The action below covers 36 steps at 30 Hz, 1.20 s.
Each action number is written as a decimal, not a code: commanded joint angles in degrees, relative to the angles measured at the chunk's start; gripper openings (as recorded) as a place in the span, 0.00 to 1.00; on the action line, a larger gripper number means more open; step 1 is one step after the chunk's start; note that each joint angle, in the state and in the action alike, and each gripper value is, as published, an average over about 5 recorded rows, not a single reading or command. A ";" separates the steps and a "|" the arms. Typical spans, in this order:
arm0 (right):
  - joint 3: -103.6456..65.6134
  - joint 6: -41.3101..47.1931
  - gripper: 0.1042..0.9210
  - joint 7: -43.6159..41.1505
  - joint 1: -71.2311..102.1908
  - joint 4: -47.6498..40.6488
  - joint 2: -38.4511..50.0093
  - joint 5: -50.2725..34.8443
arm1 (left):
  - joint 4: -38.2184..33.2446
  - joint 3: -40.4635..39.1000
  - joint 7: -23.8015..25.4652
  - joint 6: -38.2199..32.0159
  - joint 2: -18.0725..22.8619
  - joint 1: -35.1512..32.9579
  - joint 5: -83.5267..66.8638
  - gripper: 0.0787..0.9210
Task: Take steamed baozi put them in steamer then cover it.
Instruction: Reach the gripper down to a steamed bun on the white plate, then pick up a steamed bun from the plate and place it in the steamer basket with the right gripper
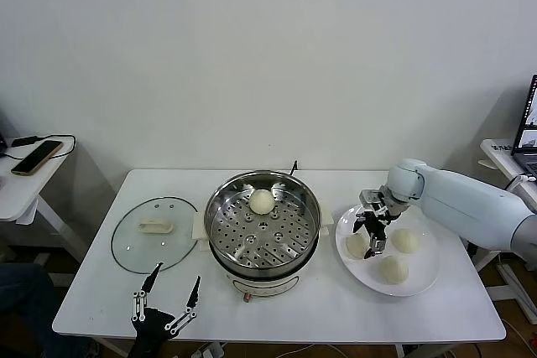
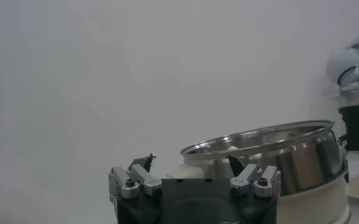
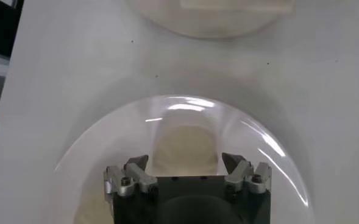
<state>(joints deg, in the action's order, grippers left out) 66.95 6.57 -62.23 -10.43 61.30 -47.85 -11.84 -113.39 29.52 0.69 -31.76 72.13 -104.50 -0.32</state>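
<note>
The steamer [image 1: 309, 245] stands mid-table, and one steamed baozi [image 1: 262, 201] lies on its perforated tray near the far side. Three more baozi [image 1: 406, 241] rest on a white plate [image 1: 422, 281] to its right. My right gripper [image 1: 370, 239] hangs over the plate's leftmost baozi [image 1: 358, 246]. In the right wrist view that gripper [image 3: 184, 161] is open, one finger on each side of this baozi [image 3: 185, 145], with gaps showing. The cover [image 1: 138, 249] lies flat on the table left of the steamer. My left gripper [image 1: 176, 277] is parked open at the table's front left.
The table's front edge runs just below the left gripper. A side table with a phone [image 1: 35, 157] stands at far left, and a laptop [image 1: 529, 123] at far right. From the left wrist, the steamer's steel wall [image 2: 289, 152] is close ahead.
</note>
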 commanded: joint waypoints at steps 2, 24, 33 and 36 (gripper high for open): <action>-0.50 0.24 0.82 0.92 1.30 -0.23 -0.14 0.78 | 0.06 0.06 -0.06 -0.04 -0.04 0.02 -0.03 0.88; 11.97 1.90 0.65 -11.87 -30.94 9.43 0.43 -8.38 | -1.08 -0.69 -0.11 0.31 -0.40 0.73 -0.05 0.88; 19.02 5.73 0.64 -12.27 -45.09 16.10 -9.27 -19.23 | -1.09 -1.34 -0.14 0.22 -0.83 1.07 -0.05 0.88; 19.53 7.28 0.64 -11.06 -46.16 17.55 -12.56 -22.87 | -1.03 -1.64 -0.16 0.16 -0.86 1.24 -0.05 0.88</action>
<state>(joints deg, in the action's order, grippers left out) 82.08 11.83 -71.88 -45.87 74.90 -54.91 -27.12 -114.47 27.96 0.53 -31.58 71.27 -103.27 -0.38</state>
